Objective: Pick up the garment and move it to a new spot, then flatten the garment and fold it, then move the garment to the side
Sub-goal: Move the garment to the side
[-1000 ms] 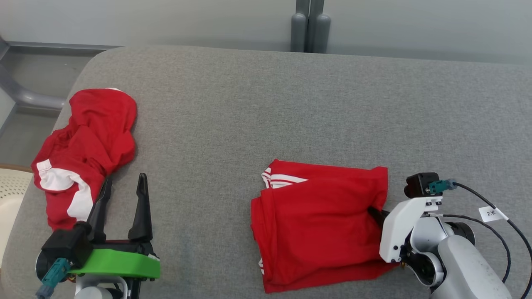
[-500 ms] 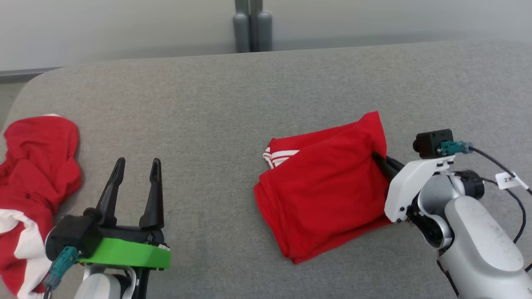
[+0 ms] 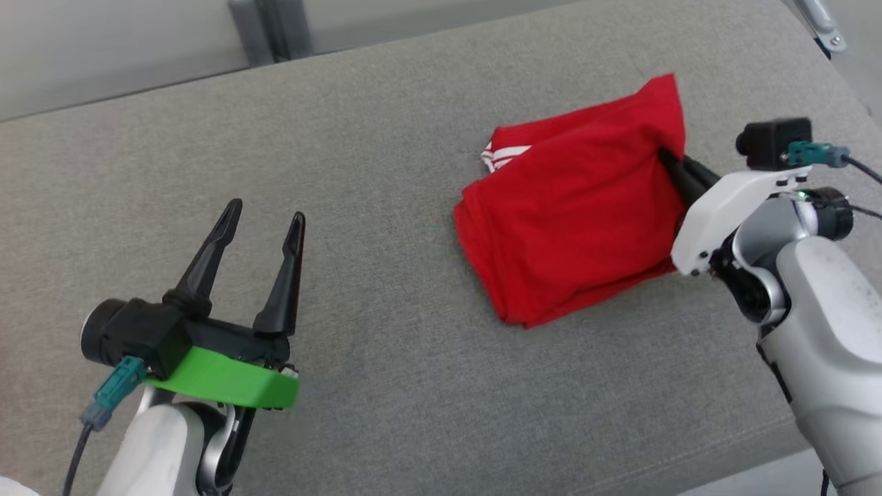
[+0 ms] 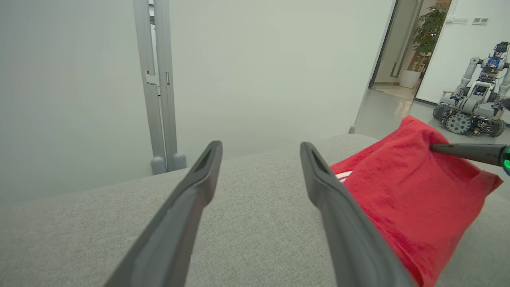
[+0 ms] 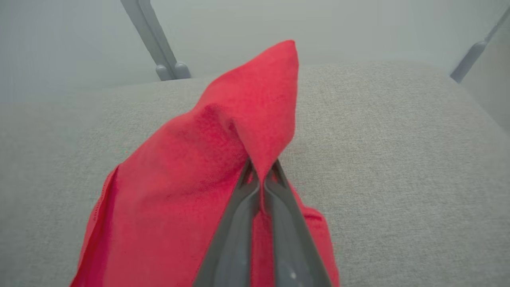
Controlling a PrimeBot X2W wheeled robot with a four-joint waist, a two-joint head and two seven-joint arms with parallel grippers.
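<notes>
Bright, even, diffuse light, only faint shadows; the right wrist view looks soft, hazy

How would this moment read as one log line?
stage: move aside | garment: folded, on cushion, corner raised | right gripper: shut on garment | left gripper: open, empty

The right gripper (image 3: 667, 158) is dragging the red garment (image 3: 572, 213) across the couch (image 3: 386, 207), its pinched corner rising into a peak just beyond it. The head camera is following.
</notes>
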